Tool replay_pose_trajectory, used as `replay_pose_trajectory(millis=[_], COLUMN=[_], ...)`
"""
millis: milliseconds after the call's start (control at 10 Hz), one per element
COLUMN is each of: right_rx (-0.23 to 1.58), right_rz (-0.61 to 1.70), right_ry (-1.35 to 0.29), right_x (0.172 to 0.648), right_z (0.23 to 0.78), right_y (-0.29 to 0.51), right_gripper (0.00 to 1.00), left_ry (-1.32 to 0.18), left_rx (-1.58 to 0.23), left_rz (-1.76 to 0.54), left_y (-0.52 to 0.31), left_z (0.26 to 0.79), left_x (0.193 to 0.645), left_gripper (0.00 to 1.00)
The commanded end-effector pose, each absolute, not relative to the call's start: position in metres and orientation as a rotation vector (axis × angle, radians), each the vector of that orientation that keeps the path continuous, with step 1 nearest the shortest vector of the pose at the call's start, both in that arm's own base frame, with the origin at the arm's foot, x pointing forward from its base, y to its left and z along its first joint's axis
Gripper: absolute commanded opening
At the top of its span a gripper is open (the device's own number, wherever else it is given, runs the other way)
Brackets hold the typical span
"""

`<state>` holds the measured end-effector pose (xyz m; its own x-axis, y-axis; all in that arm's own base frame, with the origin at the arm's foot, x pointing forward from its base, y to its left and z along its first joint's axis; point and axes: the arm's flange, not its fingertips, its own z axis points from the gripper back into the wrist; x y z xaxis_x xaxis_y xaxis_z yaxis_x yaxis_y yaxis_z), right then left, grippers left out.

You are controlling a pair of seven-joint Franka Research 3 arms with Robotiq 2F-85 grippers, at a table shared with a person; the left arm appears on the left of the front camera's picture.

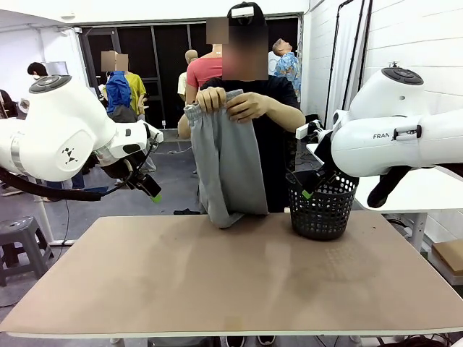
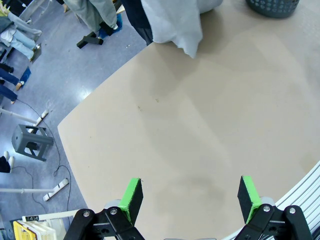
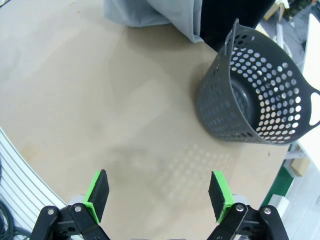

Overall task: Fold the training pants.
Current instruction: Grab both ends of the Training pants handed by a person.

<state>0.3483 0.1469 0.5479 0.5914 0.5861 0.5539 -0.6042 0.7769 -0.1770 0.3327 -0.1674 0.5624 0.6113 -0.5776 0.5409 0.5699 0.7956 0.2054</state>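
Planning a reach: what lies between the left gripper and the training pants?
Bare table between the left gripper and the training pants, per the left wrist view.

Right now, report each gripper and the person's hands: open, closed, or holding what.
Left gripper: open, empty.
Right gripper: open, empty.
Person's hands: both holding the training pants up by the waistband.

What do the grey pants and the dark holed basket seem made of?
The light grey training pants look like soft matte knit fabric, hanging limp in folds. The dark round mesh basket is probably moulded plastic, rigid, evenly holed, faintly shiny.
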Motion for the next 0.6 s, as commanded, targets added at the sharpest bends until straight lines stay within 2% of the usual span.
replay_pose_trajectory(millis=[0, 500], right_rx=[0.041, 0.041], right_rz=[0.694, 0.694], right_ry=[-0.626, -0.626], right_x=[0.3481, 0.3481], right_z=[0.5476, 0.5476], right_y=[0.1473, 0.1473], right_gripper=[1.0, 1.0], left_ry=[-0.632, -0.632], left_rx=[0.016, 0.016], left_rz=[-0.672, -0.672], left_y=[-0.1665, -0.1665], left_z=[0.5626, 0.5626], left_x=[0.3335, 0.3335], left_gripper=[1.0, 1.0])
